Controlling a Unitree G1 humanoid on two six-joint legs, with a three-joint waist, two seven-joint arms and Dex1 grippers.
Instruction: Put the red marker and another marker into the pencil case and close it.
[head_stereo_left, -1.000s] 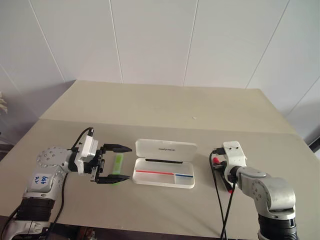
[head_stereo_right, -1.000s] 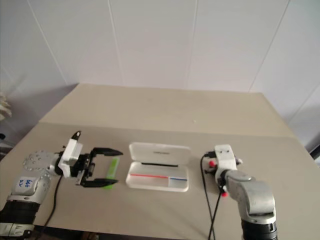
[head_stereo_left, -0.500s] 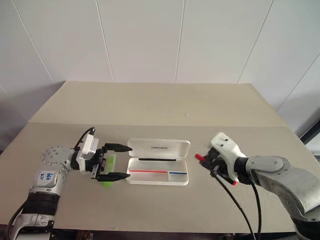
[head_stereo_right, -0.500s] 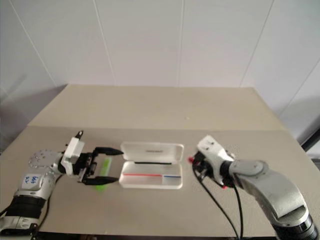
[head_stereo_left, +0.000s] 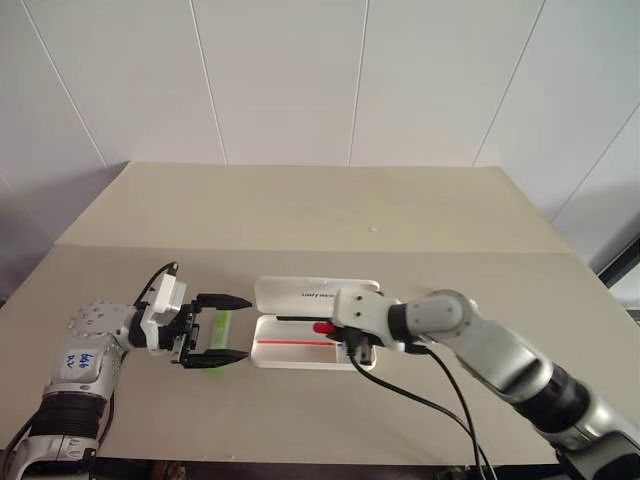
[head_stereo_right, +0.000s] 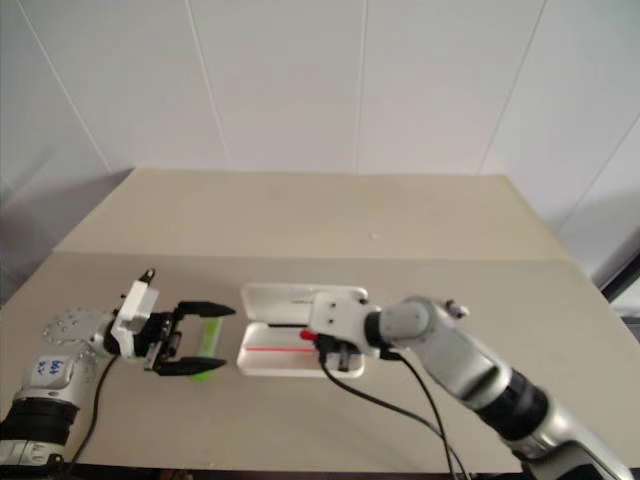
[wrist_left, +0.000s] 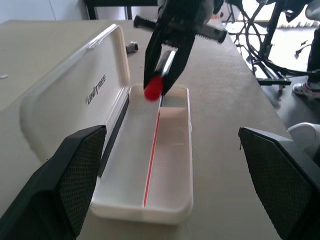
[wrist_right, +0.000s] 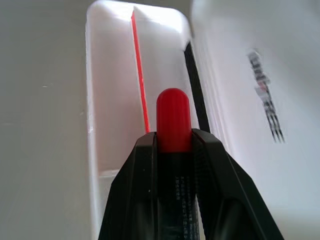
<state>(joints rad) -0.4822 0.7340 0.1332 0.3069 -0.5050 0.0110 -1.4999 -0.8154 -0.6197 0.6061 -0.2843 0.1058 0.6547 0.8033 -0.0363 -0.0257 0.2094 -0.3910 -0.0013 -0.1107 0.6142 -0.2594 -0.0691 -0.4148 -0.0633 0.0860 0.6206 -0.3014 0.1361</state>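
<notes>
Beige tabletop (head_stereo_left: 420, 250) bearing the open pencil case (head_stereo_left: 315, 325), long axis left to right. Right tool (wrist_left: 162, 80) clamps the red marker (wrist_left: 155, 87) over the tray, red cap pointing left along the case; its barrel is largely hidden between the fingers. Left tool (head_stereo_left: 222, 330), spread wide, straddles the green highlighter (head_stereo_left: 218, 335), partly hidden, beside the case.

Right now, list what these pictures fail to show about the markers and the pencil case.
- Red marker: in the right wrist view the right gripper covers much of its barrel; only the red cap and part of the barrel show.
- Green highlighter: in the eye views the open left gripper straddles it; whether it touches cannot be told.
- Pencil case: the gripper hides its far end in the left wrist view; lid lettering is too small in the eye views.
</notes>
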